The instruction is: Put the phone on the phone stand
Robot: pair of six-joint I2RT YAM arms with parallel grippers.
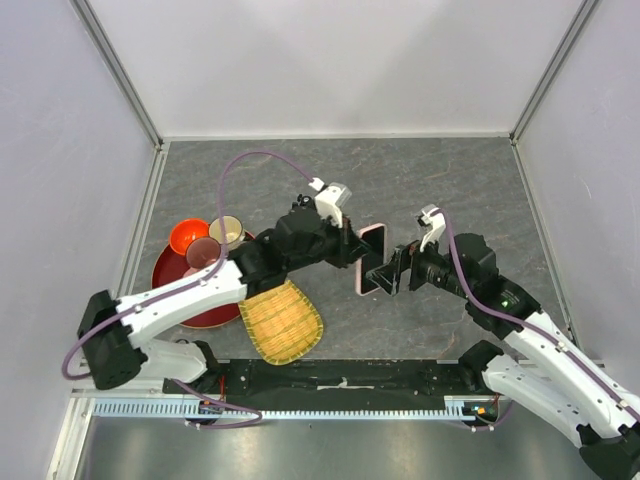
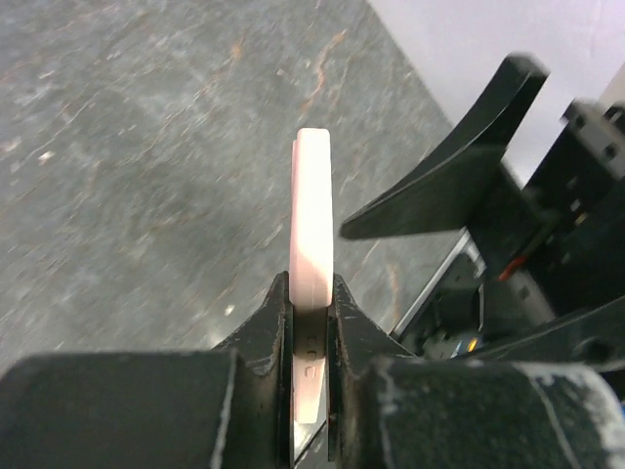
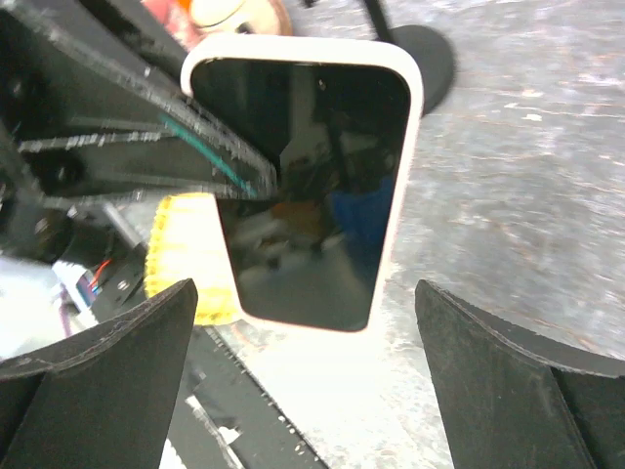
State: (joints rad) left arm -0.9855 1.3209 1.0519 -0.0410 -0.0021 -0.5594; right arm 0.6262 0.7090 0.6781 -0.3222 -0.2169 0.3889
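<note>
My left gripper (image 1: 352,248) is shut on the phone (image 1: 371,258) and holds it on edge above the table's middle. In the left wrist view the phone's pink edge (image 2: 312,215) stands upright between the left gripper's (image 2: 312,298) closed fingers. My right gripper (image 1: 393,268) is open just right of the phone. In the right wrist view the phone's black screen (image 3: 308,186) faces the camera, ahead of the right gripper (image 3: 305,381), whose fingers stand wide apart and do not touch it. The phone stand's black disc base (image 3: 427,59) and thin post show behind the phone; its clamp is out of view.
A red plate (image 1: 180,285) with an orange bowl (image 1: 188,236) and two cups (image 1: 226,231) sits at the left. A yellow woven tray (image 1: 282,322) lies in front of it. A black strip (image 1: 340,378) runs along the near edge. Walls enclose the table.
</note>
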